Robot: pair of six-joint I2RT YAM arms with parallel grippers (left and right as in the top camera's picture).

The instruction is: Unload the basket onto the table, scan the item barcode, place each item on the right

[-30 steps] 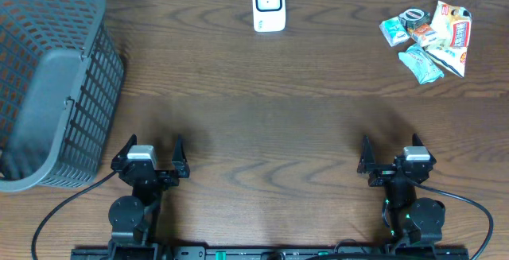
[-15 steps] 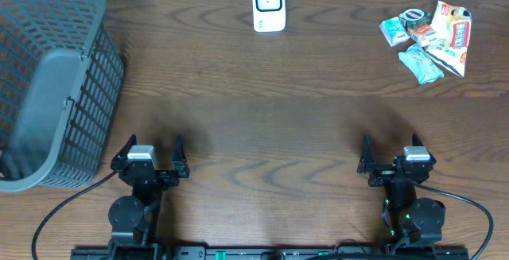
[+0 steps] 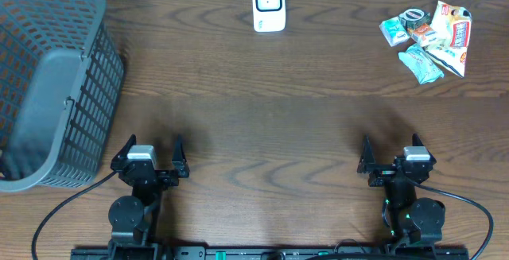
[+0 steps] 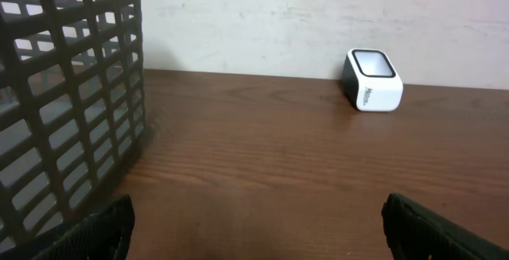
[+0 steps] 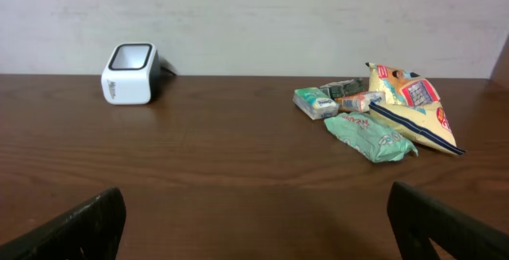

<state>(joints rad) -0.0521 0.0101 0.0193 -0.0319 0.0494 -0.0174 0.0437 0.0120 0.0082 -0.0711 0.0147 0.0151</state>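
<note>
A white barcode scanner (image 3: 269, 5) with a dark window stands at the table's far edge, also visible as the scanner (image 4: 372, 80) and scanner (image 5: 130, 73). A heap of small packaged items (image 3: 427, 36) lies at the far right: a yellow-red snack bag (image 5: 412, 106), a green packet (image 5: 369, 136) and smaller packs. My left gripper (image 3: 152, 153) rests open near the front left, nothing between its fingers. My right gripper (image 3: 390, 150) sits open near the front right, equally empty. In the wrist views each gripper (image 4: 257, 224) (image 5: 258, 220) has its fingers far apart over bare wood.
A large grey plastic basket (image 3: 48, 85) with lattice walls fills the left side, its wall (image 4: 71, 93) close to the left arm. A pale wall runs behind the table's far edge. Black cables trail from both grippers.
</note>
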